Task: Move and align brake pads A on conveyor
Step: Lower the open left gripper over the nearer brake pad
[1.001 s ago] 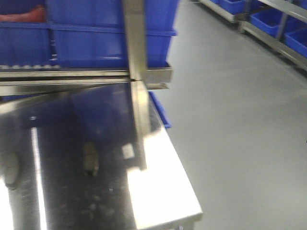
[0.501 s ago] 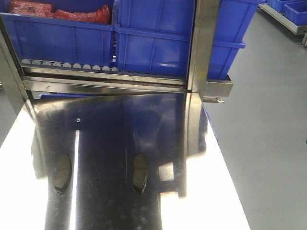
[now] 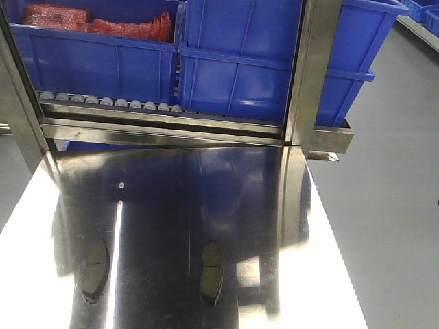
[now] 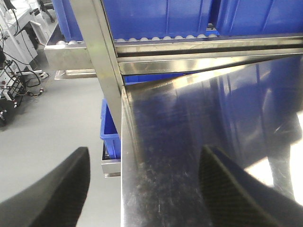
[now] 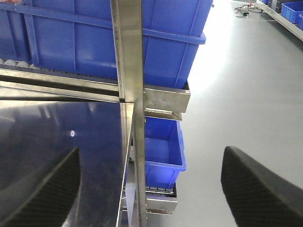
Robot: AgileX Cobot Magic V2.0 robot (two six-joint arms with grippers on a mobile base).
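Two brake pads A lie flat on the shiny steel tabletop [image 3: 164,205] in the front view: one at the near left [image 3: 94,269], the other near the middle [image 3: 211,272], both lengthwise away from me. The conveyor is behind the table. My left gripper [image 4: 142,189] is open, its dark fingers [image 4: 52,194] straddling the table's left edge with nothing between them. My right gripper [image 5: 151,189] is open too, hanging over the table's right edge and the floor, holding nothing. Neither gripper shows in the front view.
Blue bins [image 3: 233,62] stand on a row of small grey rollers [image 3: 110,103] behind the table, one holding red bags [image 3: 96,24]. A steel post [image 3: 312,68] rises at the back right corner. Another blue bin [image 5: 163,151] sits under the table. Grey floor [image 3: 391,205] lies to the right.
The front view has swung left and steadied: the post and bins shifted right in frame, and both pads now show fully on the tabletop.
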